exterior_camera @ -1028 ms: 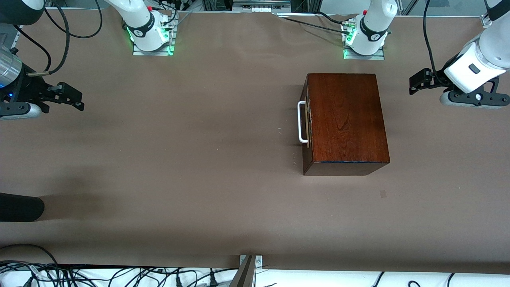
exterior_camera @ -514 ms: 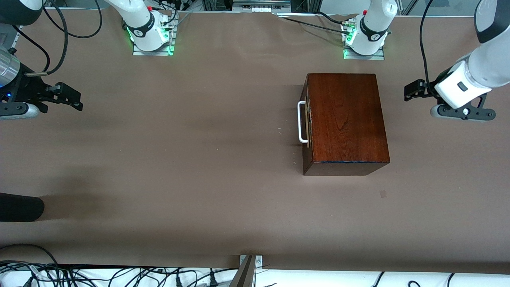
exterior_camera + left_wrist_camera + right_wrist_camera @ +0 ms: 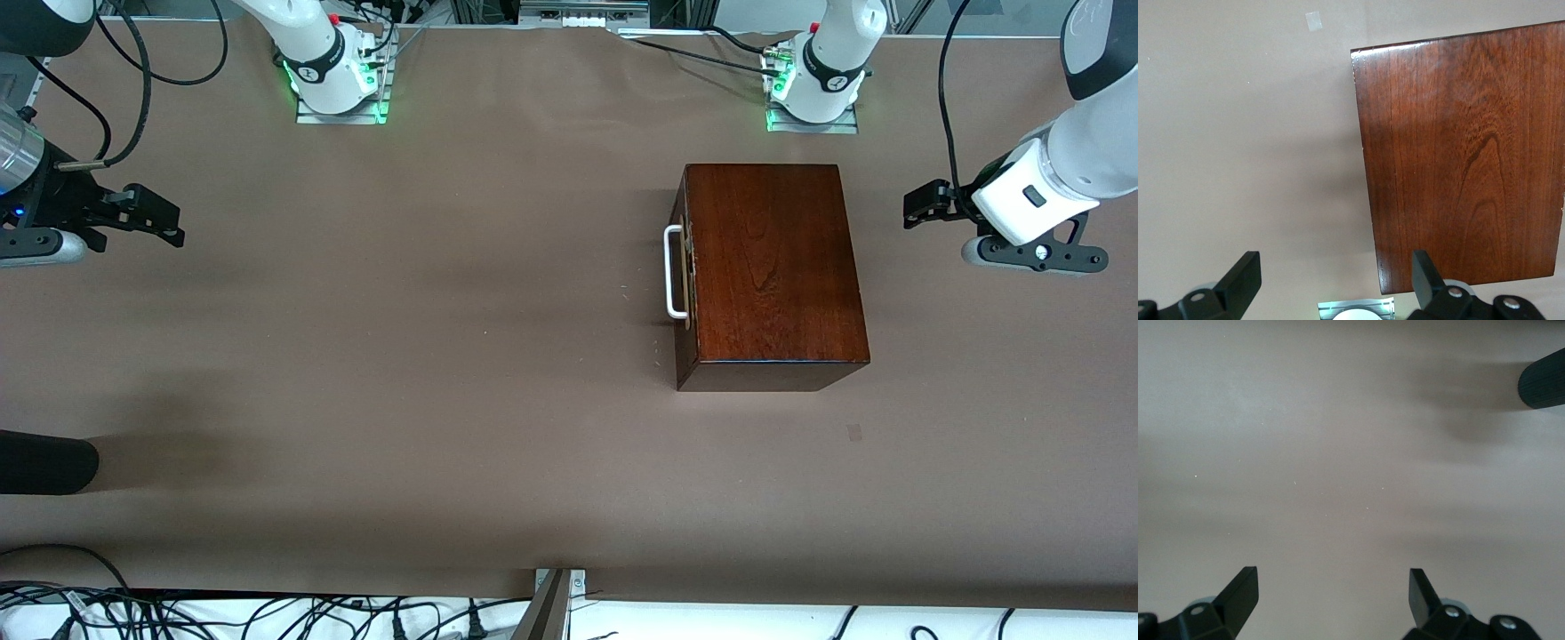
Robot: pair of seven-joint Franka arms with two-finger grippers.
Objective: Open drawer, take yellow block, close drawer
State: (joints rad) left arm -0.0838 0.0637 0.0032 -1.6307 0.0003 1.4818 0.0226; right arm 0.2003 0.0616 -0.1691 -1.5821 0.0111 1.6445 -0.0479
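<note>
The glossy dark mahogany box stands on the table nearer the left arm's end. Its drawer is closed, and the white loop handle faces the right arm's end. The yellow block is out of view. My left gripper is open and empty, up in the air beside the box at the side away from the handle. The left wrist view shows the box top past its spread fingers. My right gripper is open and empty, waiting over the table at the right arm's end, over bare cloth in its wrist view.
A dark rounded object lies at the right arm's end, nearer the front camera, and also shows in the right wrist view. A small tape patch lies nearer the camera than the box. Cables run along the near edge.
My left gripper has shifted a little toward the box and has tilted. The right gripper has barely moved. The drawer stays closed.
</note>
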